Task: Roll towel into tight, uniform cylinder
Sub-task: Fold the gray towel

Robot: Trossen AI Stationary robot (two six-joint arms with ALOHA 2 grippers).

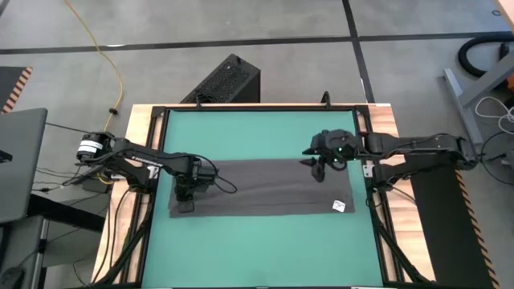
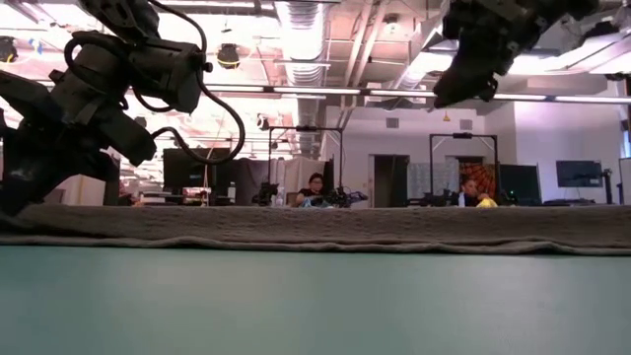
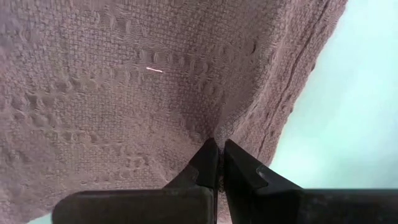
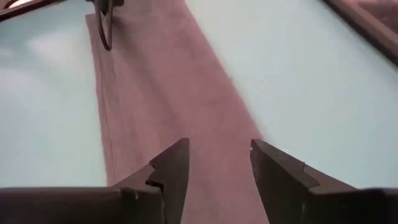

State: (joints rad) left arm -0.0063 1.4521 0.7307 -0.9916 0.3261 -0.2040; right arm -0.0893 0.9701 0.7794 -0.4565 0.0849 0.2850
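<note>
- The left gripper (image 1: 186,203) is lowered onto the left end of the towel (image 1: 265,186), close to the towel's near-left corner.
- In the left wrist view, its fingers (image 3: 205,165) are seen clenched together, with a small pucker of the grey weave pinched at their tips; creases in the cloth run out from that point.
- Just to one side of those fingertips the towel's edge is seen, with the bare green mat (image 3: 360,124) beyond it.
- The towel is laid flat and unrolled across the middle of the mat (image 1: 257,249), as a long dark strip.
- Its long axis runs from one gripper to the other, left to right across the table; its short sides face the two arms.
- A small white tag (image 1: 339,205) is seen at the towel's near-right corner, nearer the front of the table than the right fingers.
- In the low view the towel (image 2: 315,227) is seen as a low grey band stretched across the whole width, with a thin folded lip along its near edge.
- The right gripper (image 1: 319,164) is held above the towel's right end, near its far edge.
- Its fingers (image 4: 171,171) are spread apart with nothing between them; the towel (image 4: 174,99) is seen below the gap, stretching away from the tips toward the left gripper (image 4: 107,22) at the far end.
- People are seated at desks in the room behind the table.
</note>
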